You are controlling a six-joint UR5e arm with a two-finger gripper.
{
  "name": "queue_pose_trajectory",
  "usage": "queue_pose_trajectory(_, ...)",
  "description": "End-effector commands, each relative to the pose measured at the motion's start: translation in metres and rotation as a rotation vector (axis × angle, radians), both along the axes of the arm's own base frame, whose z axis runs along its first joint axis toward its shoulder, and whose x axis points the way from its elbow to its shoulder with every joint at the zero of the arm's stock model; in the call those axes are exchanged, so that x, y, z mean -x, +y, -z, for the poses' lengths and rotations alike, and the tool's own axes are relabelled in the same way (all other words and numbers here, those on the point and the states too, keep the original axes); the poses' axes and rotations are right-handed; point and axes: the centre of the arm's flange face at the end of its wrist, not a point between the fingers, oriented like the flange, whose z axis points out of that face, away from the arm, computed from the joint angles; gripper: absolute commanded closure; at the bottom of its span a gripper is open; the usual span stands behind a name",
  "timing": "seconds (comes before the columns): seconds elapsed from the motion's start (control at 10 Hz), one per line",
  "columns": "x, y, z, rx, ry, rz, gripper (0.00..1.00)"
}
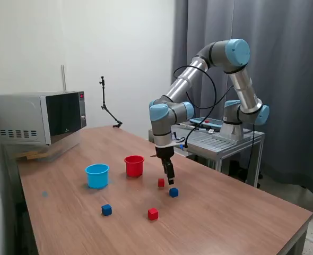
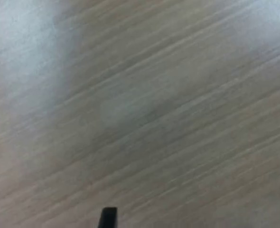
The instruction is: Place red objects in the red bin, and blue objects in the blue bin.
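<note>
I see one red cube (image 1: 153, 213) and one blue cube (image 1: 106, 210) nearest on the wooden table (image 1: 241, 223). My gripper (image 1: 170, 180) hangs with fingers apart, empty, between the other red cube (image 1: 161, 182) and blue cube (image 1: 173, 192). The red bin (image 1: 134, 166) and blue bin (image 1: 97, 176) stand behind.

end effector (image 2: 199, 219) fingertips cropped (wrist view), table (image 2: 140, 114) grain blurred

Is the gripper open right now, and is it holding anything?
Open and empty: in the wrist view the gripper shows fingertips far apart, only bare table between.

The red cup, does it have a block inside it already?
Cannot tell: the exterior view shows the red cup from the side, and its inside is hidden.
</note>
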Motion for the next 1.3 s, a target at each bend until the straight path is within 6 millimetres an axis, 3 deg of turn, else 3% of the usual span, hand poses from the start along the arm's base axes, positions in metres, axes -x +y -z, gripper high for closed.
queue_pose_trajectory(0.0,0.005,0.001,-0.005,-0.002,0.032,-0.001,0.0)
queue_pose_trajectory(1.2,0.002,0.008,0.003,-0.008,0.084,0.013,0.0)
